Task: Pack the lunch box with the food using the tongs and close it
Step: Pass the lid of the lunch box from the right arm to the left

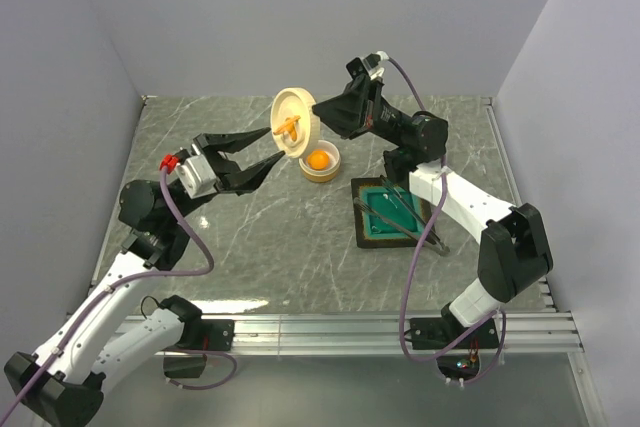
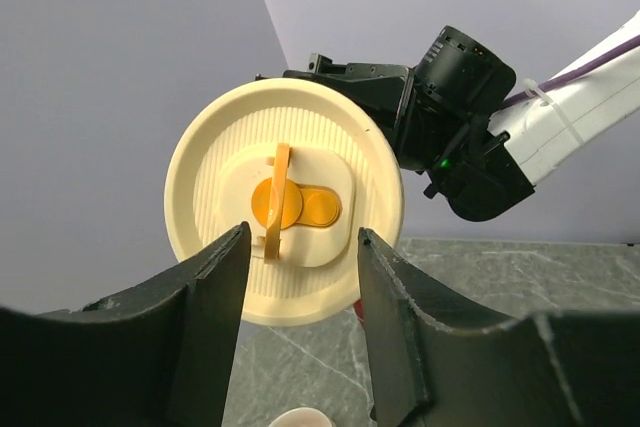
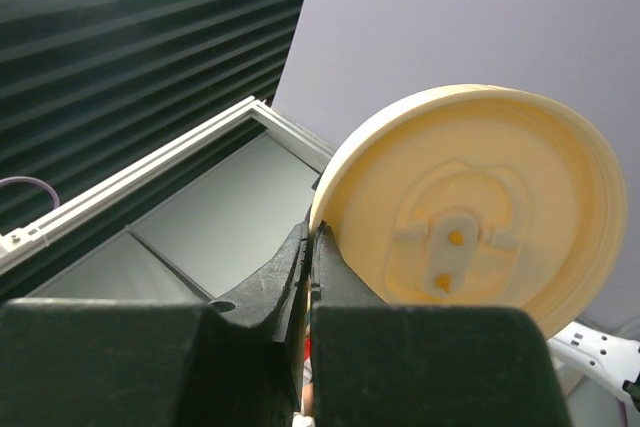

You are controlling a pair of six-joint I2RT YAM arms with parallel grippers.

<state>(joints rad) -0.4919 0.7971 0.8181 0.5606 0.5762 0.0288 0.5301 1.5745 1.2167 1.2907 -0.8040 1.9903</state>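
Lid on edge, latch face toward left end effector

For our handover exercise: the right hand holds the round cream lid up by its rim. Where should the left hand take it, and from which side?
Probably the orange tab at the centre of the lid, straight at its ribbed face. The tab stands out as a thin upright strip the open left hand could straddle; the right hand pinches the far rim.
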